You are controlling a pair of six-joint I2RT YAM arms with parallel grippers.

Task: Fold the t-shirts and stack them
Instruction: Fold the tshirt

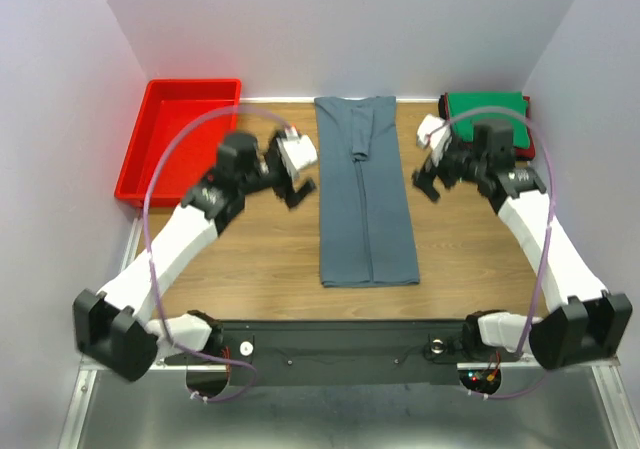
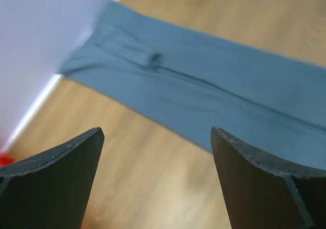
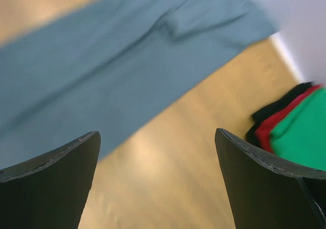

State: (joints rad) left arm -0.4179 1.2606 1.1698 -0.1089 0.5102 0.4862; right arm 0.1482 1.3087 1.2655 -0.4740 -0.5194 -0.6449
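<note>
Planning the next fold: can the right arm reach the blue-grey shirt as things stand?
Probably yes. The right claw hangs open just beside the blue-grey shirt, with only bare table between them; the green-topped stack lies farther back, out of the way.
</note>
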